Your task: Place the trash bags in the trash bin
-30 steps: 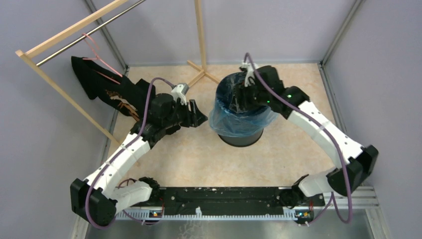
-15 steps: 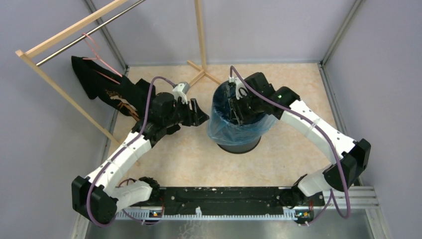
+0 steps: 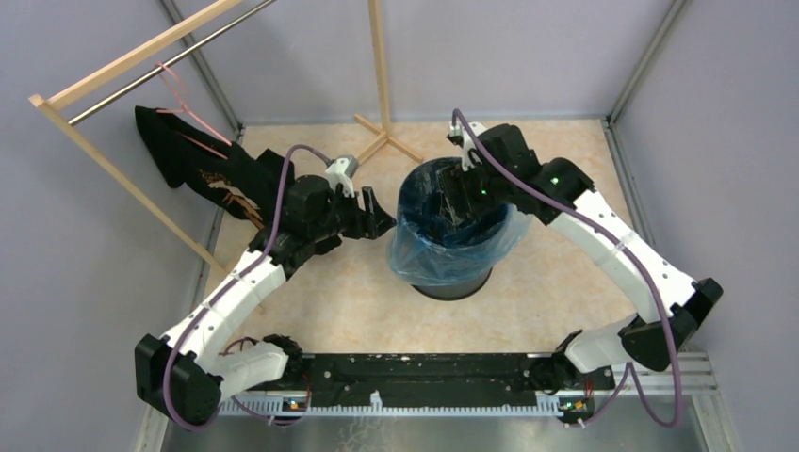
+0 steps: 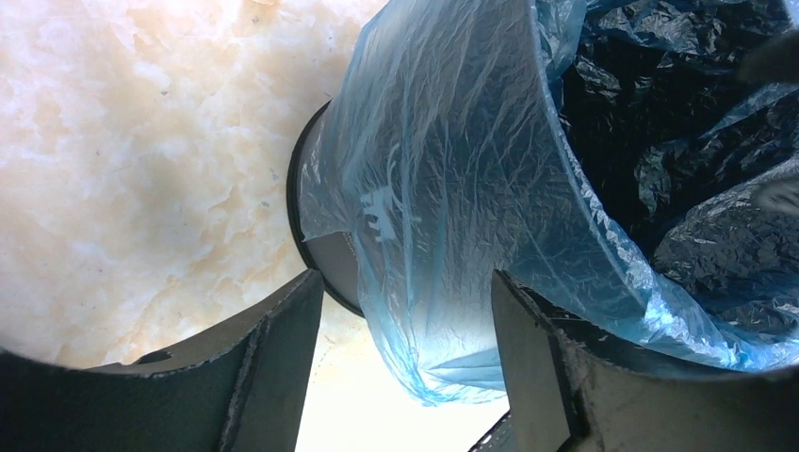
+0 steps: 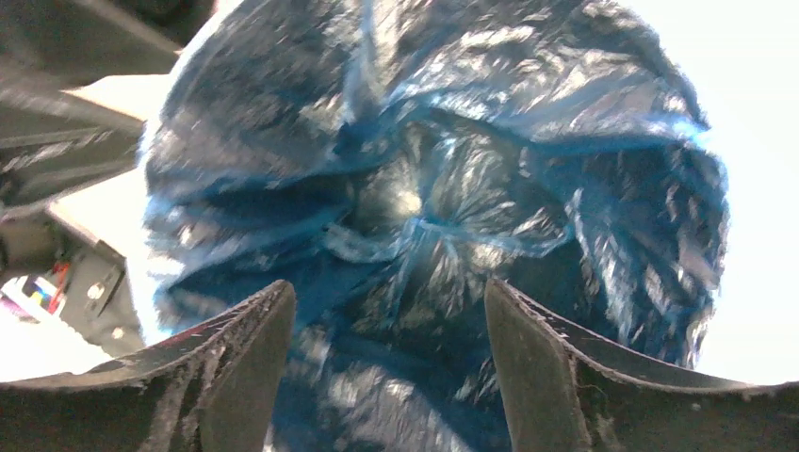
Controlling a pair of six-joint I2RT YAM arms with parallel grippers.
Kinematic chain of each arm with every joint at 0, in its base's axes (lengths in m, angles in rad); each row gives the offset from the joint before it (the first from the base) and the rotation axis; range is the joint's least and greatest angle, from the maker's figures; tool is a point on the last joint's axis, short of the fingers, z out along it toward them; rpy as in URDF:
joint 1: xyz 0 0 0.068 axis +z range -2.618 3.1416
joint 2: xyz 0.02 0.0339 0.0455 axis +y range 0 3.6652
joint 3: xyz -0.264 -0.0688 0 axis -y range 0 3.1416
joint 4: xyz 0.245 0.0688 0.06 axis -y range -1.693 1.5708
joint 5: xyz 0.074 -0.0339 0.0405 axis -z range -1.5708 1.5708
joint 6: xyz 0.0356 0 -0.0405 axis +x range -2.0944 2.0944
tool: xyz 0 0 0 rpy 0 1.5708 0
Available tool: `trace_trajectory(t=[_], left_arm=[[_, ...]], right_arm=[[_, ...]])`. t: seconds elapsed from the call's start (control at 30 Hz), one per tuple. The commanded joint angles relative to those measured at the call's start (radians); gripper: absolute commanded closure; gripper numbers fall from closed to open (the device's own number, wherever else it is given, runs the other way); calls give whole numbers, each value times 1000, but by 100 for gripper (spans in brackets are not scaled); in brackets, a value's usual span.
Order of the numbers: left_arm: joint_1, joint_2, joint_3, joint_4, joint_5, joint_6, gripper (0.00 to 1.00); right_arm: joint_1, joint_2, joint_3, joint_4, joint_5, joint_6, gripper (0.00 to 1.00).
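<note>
While by bin [image 3: 454,279], bag [image 3: 420,256] beside left pincer [image 3: 381,213]

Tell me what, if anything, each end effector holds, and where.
Nothing is held: the left end effector and right end effector are open, near the bag.

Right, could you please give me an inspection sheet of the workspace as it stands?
Surface: beige marbled table.
Job's things: light-blue trash bag lines the upright trash bin, its edge folded out over the rim.
Clutter: black garment at the far-left edge.
Grippers: left gripper open, close beside the bin; right gripper open, over the mouth of the lined bin.
Cables: purple cable along each arm.
Surroundings: wooden rack, pink hanger, plain walls.
</note>
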Motion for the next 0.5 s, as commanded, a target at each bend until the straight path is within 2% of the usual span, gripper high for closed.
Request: trace_trajectory(t=[0.0,0.17,0.47], left_arm=[[0,-60,29,-22,-6,20,26],[-1,-105,23,-44,-33,19,12],[0,-101,15,-19,15,-1,9]], right_arm=[[11,101,20,28,169,-19,24],[45,157,-76,88,180,-33,14],[60,235,-302,316,151,17,11]])
